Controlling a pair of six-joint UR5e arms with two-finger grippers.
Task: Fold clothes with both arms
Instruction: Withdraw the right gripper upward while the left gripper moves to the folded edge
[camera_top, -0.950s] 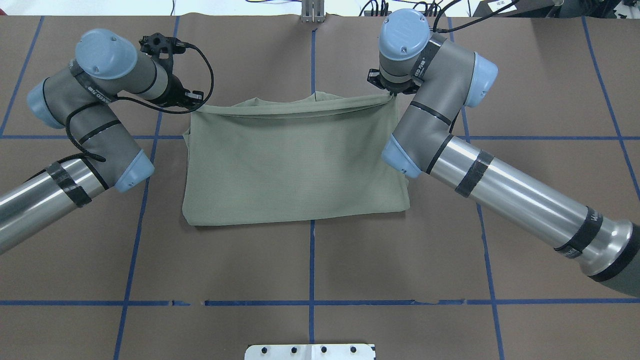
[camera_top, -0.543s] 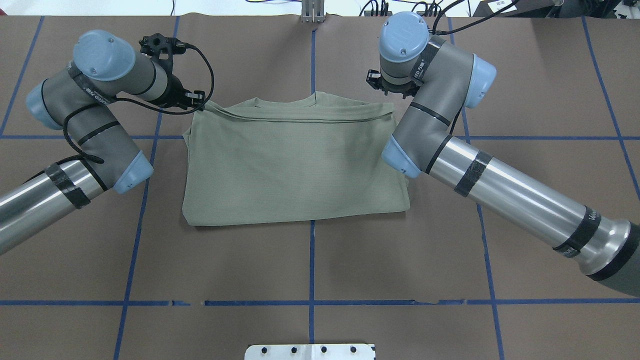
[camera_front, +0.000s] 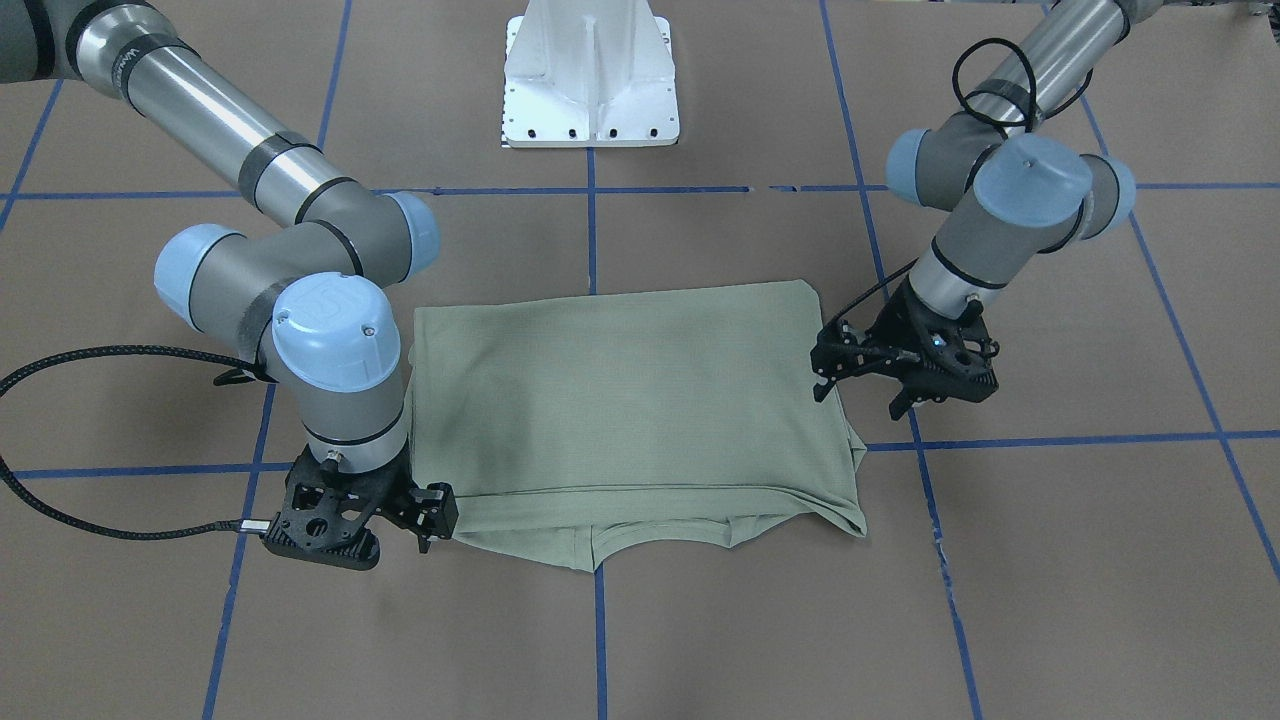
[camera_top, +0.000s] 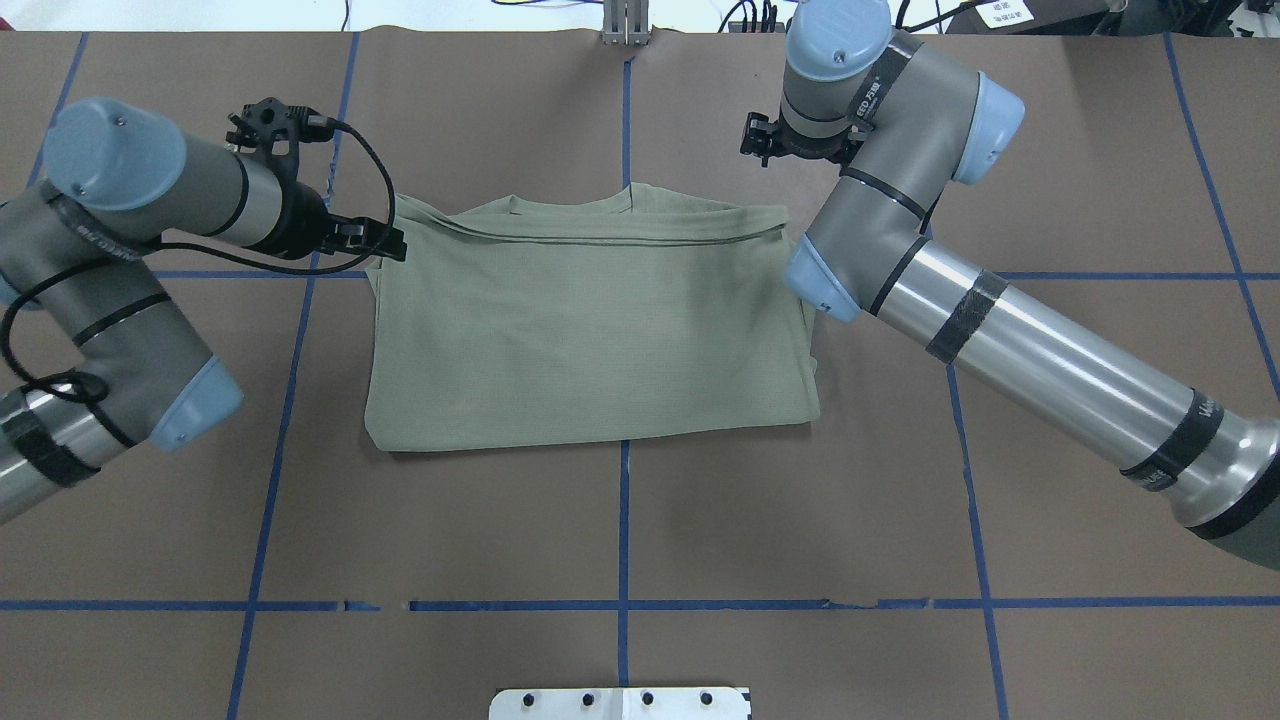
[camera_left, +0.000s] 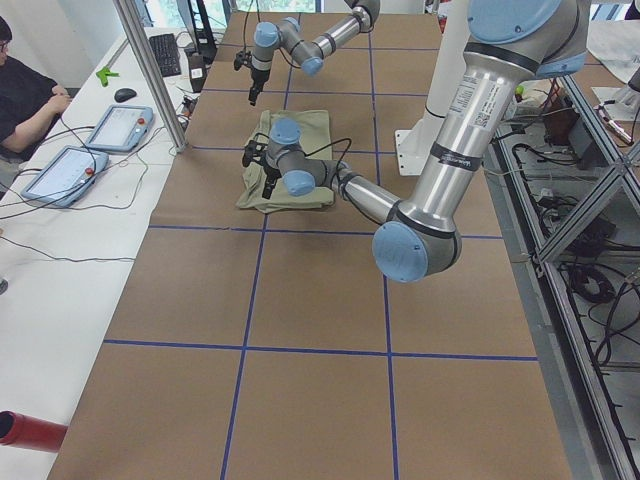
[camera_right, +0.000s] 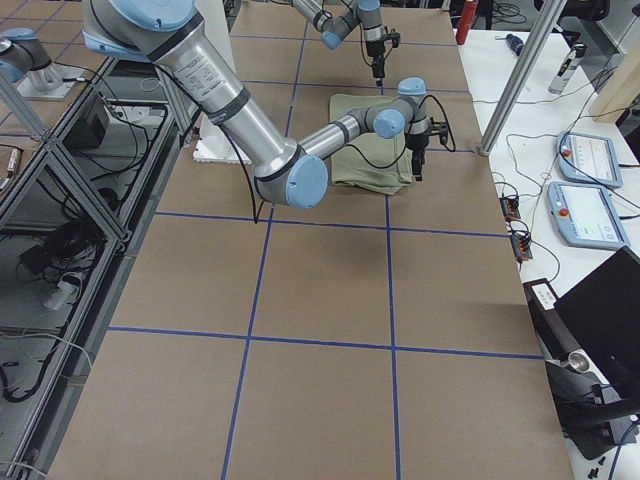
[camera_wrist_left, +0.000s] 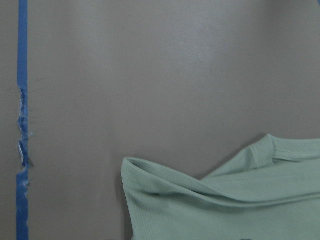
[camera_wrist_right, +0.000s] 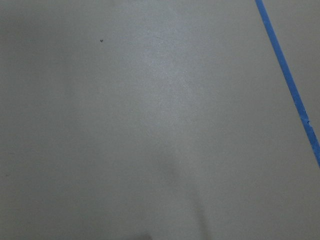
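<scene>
Plainly, left gripper (camera_front: 856, 402) gapes empty beside shirt (camera_front: 630, 400); right gripper (camera_front: 437, 520) also wide open, jaws empty.

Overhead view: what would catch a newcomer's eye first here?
A folded sage-green shirt lies flat in the middle of the brown table. The silver-grey left arm and right arm flank it, left gripper at its far left corner, right gripper just beyond its far right corner.

Shirt (camera_wrist_left: 225, 200) runs off the left wrist view's lower edge — right gripper (camera_top: 758, 148) wide open, jaws empty.
</scene>
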